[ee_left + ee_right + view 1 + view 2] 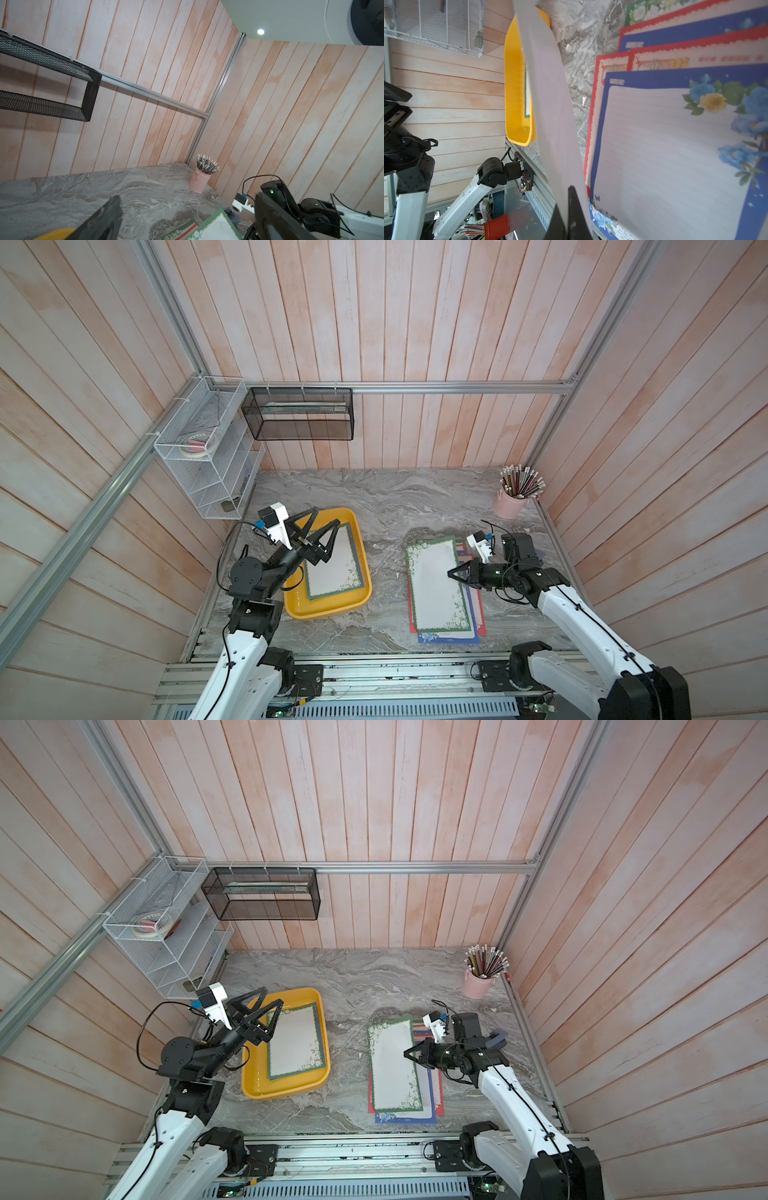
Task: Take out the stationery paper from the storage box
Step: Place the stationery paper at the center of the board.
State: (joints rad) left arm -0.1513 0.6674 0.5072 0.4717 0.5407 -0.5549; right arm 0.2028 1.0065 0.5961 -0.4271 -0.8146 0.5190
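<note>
The yellow storage box [328,612] [282,1092] sits at the table's left with a green-bordered stationery paper [332,568] [296,1044] lying inside. My left gripper [327,517] [273,996] hovers open over the box's far left corner, holding nothing; its wrist view shows both dark fingers [104,220] spread wide. My right gripper [449,572] [405,1051] is shut on the right edge of another green-bordered sheet [434,585] [548,93]. That sheet hangs over a pile of red and blue bordered sheets [473,605] [664,145] on the table.
A pink cup of pencils [511,506] [198,182] stands in the far right corner. On the left wall hangs a white wire rack [208,456], and a black mesh basket [299,414] hangs on the back wall. Plank walls close three sides.
</note>
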